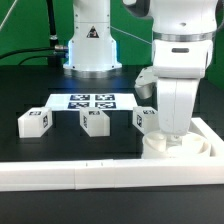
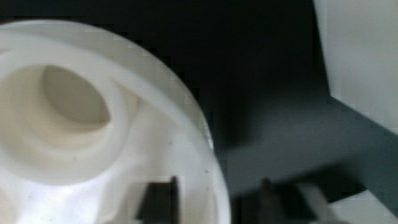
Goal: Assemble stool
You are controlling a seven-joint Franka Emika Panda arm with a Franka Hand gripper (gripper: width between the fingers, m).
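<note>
Two dark fingers [image 2: 160, 198] of the gripper [image 2: 228, 200] straddle the rim of the round seat [image 2: 160, 80]. One sits on the inner side of the rim. The other stands off the outer side with a dark gap between, so the gripper looks parted and no longer pinching, though the wrist view is blurred.

In the exterior view the arm stands upright over the seat, which lies on the dark surface [image 1: 30, 150] in the corner of the long white rail [image 1: 60, 172], at the exterior view's right. One leg [image 1: 147, 118] stands just beside the arm. A second leg [image 1: 95, 119] and a third leg [image 1: 35, 121] stand in a row farther to the exterior view's left, all loose. The marker board [image 1: 92, 101] lies behind them.

The step in hand seems to be letting go of the seat, with no leg fitted yet. The next move likely calls for opening the fingers wider to leave the rim.
</note>
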